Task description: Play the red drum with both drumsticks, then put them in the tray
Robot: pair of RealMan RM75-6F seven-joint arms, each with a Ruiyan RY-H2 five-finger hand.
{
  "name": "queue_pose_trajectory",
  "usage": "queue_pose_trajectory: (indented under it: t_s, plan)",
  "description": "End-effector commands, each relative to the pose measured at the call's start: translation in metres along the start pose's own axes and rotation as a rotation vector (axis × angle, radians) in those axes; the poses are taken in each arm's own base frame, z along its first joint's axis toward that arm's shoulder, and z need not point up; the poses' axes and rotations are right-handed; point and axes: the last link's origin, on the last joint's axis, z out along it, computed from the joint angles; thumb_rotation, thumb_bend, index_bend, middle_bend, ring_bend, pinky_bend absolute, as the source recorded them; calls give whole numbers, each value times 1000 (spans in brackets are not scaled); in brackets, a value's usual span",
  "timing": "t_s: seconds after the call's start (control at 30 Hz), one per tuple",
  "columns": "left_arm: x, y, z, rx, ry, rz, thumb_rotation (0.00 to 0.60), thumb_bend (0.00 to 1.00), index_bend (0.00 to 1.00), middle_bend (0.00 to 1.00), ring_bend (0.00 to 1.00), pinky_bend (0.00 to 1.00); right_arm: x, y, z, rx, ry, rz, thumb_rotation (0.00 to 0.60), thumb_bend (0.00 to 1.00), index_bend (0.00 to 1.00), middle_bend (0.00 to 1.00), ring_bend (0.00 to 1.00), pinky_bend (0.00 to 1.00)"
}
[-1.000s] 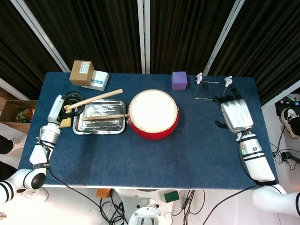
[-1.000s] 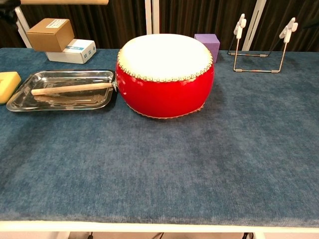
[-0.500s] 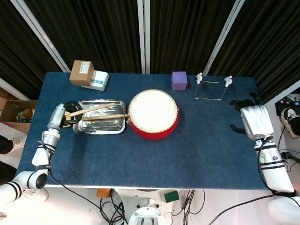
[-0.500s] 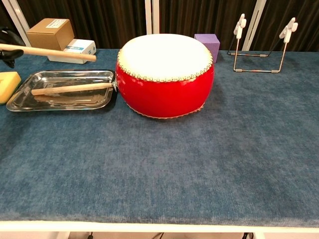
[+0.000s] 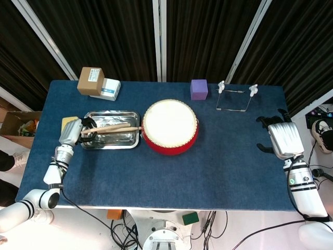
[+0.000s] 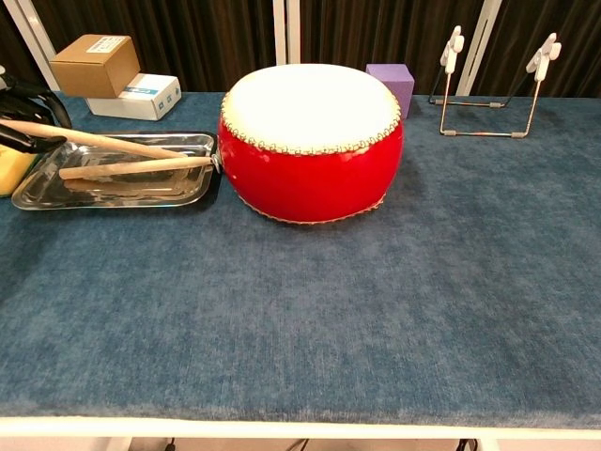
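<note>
The red drum (image 5: 170, 126) (image 6: 310, 141) with its white skin stands mid-table. Left of it lies the metal tray (image 5: 133, 144) (image 6: 113, 200). One drumstick (image 6: 136, 167) lies flat in the tray. My left hand (image 5: 73, 133) (image 6: 23, 117) is at the tray's left end and grips the butt of the other drumstick (image 5: 112, 127) (image 6: 103, 142), which slants low over the tray, its tip towards the drum. My right hand (image 5: 283, 138) is at the table's right edge, holding nothing, fingers apart; the chest view does not show it.
A yellow sponge (image 5: 67, 123) (image 6: 11, 164) lies beside the tray under my left hand. A brown box (image 5: 90, 80) and a white box (image 5: 110, 88) stand at the back left, with a purple cube (image 5: 199, 89) behind the drum and a wire stand (image 5: 235, 99) at the back right.
My left hand has come down and right, lowering its drumstick from above the tray to just over it. My right hand drew back to the table's right edge.
</note>
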Motion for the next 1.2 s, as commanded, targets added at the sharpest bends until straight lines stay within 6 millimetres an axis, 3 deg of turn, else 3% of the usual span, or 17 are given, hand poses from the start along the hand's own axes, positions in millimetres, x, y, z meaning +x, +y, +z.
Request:
queue_pose_trajectory:
  t_s: [0.03,0.2,0.33,0.5,0.63,0.7,0.83,1.03,1.2]
  plan:
    - [-6,1,1,4,-10,71,600,399,441,346,203,262,-1,1,-1,-3,-3,5,600,3,342,468,334,161]
    - [-8,0,1,26,20,190,600,264,188,142,78,190,-4,4,-2,-10,-9,13,600,2,341,468,333,160]
    - [-4,0,-4,45,40,221,600,223,114,81,51,165,-7,7,-3,-17,-18,15,600,3,340,468,333,160]
    - [18,-3,-20,88,92,255,600,185,85,63,51,162,-15,14,-7,-29,-47,12,600,10,332,461,314,171]
    - [55,-12,-51,132,182,311,600,185,95,91,51,162,-23,24,-14,-38,-90,31,600,81,269,408,236,211]
    - [69,-19,-66,146,219,341,600,185,111,108,55,163,-25,30,-17,-40,-89,62,600,142,218,358,184,201]
    - [92,-37,-108,154,274,374,600,185,144,133,67,162,-28,42,-28,-31,-75,138,600,165,138,261,114,166]
    - [93,-57,-172,160,288,392,600,185,150,134,71,163,-36,58,-56,-31,-14,177,600,163,94,211,89,146]
    - [79,-56,-215,127,270,404,600,185,151,139,71,163,-44,63,-83,-42,42,186,600,162,94,211,89,135]
